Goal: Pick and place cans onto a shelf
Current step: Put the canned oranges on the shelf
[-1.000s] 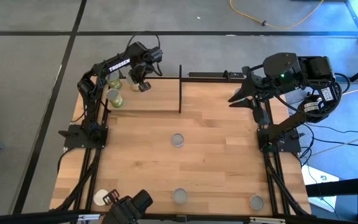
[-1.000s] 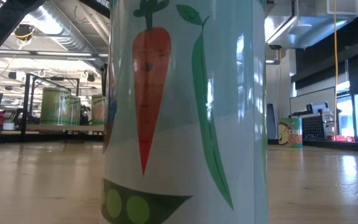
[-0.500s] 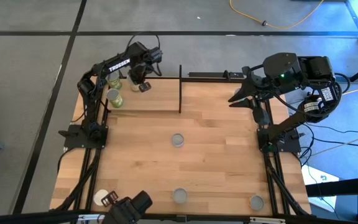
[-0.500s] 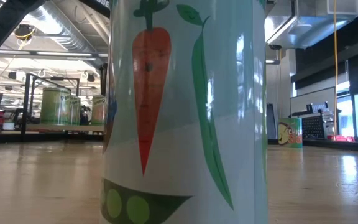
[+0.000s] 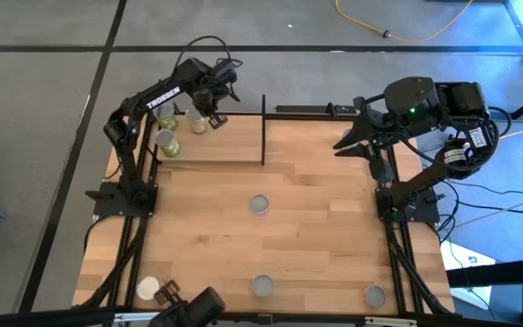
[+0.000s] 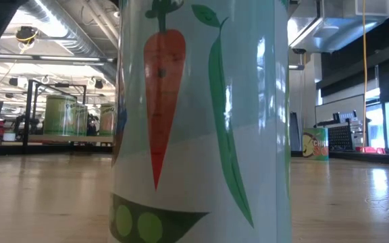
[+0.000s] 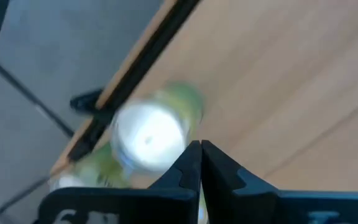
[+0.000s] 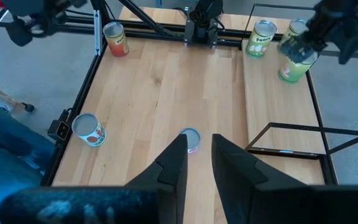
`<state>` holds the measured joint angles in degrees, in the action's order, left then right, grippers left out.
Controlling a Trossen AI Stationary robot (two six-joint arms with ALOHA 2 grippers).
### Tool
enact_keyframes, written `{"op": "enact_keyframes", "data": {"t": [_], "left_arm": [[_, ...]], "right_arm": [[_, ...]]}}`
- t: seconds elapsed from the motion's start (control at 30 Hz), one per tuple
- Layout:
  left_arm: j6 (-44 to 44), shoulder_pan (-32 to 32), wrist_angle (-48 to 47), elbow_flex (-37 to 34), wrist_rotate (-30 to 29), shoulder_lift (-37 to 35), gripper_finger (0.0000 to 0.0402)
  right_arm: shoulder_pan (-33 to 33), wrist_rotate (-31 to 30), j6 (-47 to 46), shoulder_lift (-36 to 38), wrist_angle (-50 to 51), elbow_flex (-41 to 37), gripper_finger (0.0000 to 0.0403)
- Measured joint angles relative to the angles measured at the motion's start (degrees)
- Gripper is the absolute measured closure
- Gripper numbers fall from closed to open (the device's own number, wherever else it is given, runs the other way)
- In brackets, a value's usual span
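Wooden shelf (image 5: pixel 209 143) already carries three cans (image 5: pixel 167 143); five wait on the table (image 5: pixel 316 227). Left gripper (image 7: pixel 200 163), fingers closed and empty, hovers above them; right gripper (image 8: pixel 197 163) waits slightly open.

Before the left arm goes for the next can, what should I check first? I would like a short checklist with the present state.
1. left gripper lets go of its can: ok, its fingers are shut with nothing between them.
2. green cans stand upright on the shelf: ok for the two that show fully; a third is partly hidden.
3. Free room on the shelf: ok, bare board beside the cans.
4. Left gripper high enough over the nearest can: cannot tell.
5. middle can upright, nothing near it: ok.
6. right gripper out of the way: ok, open and empty at the table's right edge.
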<state>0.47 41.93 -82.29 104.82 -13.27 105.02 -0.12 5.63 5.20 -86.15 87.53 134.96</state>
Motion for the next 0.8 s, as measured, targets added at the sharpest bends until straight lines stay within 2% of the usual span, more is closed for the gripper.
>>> {"op": "enact_keyframes", "data": {"t": [0.17, 0.37, 0.63, 0.8], "left_arm": [[1.08, -0.07, 4.00, -0.82, 2.81, 3.11, 0.0401], [2.66, -0.28, 3.42, -0.84, -1.66, 6.61, 0.0401], [3.13, 0.02, 0.50, -0.84, -6.10, 7.22, 0.0401], [3.07, 1.26, -2.38, -0.84, -6.62, 7.22, 0.0401]], "right_arm": [[0.00, 0.00, 0.01, 0.00, 0.00, 0.00, 0.0327], [-0.01, 0.00, -0.07, 0.00, 0.04, 0.00, 0.0327], [0.00, 0.00, -0.14, 0.00, 0.09, 0.00, 0.0327], [0.00, 0.00, -0.14, 0.00, 0.10, 0.00, 0.0327]]}}
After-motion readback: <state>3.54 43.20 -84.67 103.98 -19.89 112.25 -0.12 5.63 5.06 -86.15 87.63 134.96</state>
